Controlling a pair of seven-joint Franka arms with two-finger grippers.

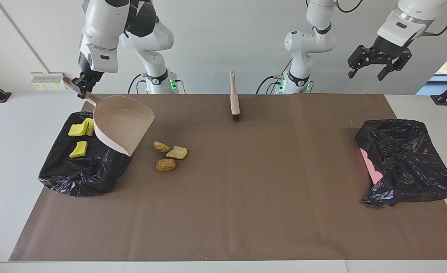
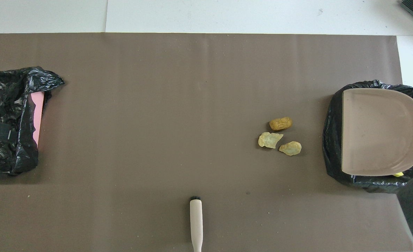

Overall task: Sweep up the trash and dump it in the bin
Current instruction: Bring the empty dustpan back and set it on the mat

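Observation:
My right gripper (image 1: 82, 86) is shut on the handle of a beige dustpan (image 1: 123, 123), held tilted over a black-bagged bin (image 1: 83, 174) at the right arm's end of the table. Three yellow chunks (image 1: 77, 130) lie in that bin; the overhead view shows only a sliver of yellow (image 2: 398, 174) under the dustpan (image 2: 378, 131). Three tan pieces (image 1: 165, 165) lie together on the mat beside the bin, also in the overhead view (image 2: 280, 123). My left gripper (image 1: 378, 66) waits open, raised in the air at the left arm's end.
A wooden brush (image 1: 234, 98) stands on its bristles mid-table near the robots, also in the overhead view (image 2: 196, 224). A second black-bagged bin (image 1: 405, 159) with pink showing lies at the left arm's end. A brown mat (image 1: 246, 197) covers the table.

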